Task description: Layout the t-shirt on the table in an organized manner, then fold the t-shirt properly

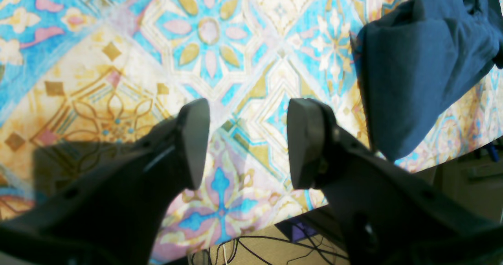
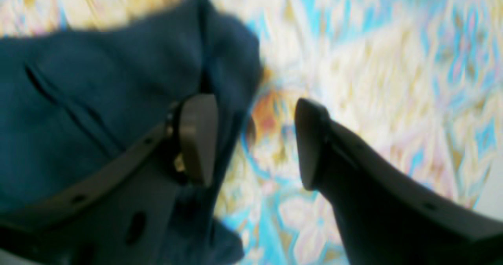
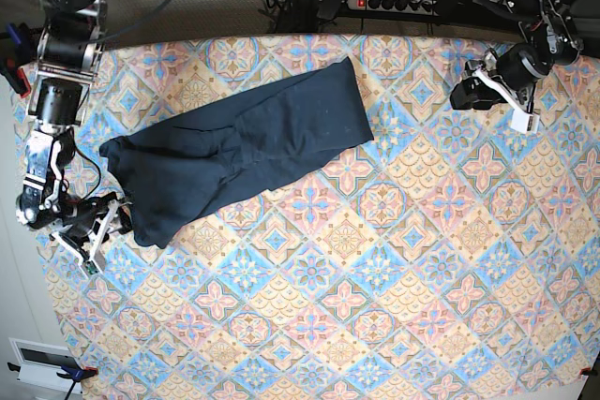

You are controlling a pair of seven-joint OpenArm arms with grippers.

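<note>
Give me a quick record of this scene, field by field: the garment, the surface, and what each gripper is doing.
garment: dark navy t-shirt, lying in a long, rumpled diagonal strip, not spread flat, not yet folded
surface: table under a patterned tile-print cloth
left gripper: open, holding nothing, over bare cloth near the table's edge, apart from the shirt
right gripper: open, at the shirt's end, one finger over the fabric, nothing clamped
image quality: right wrist view blurred
</note>
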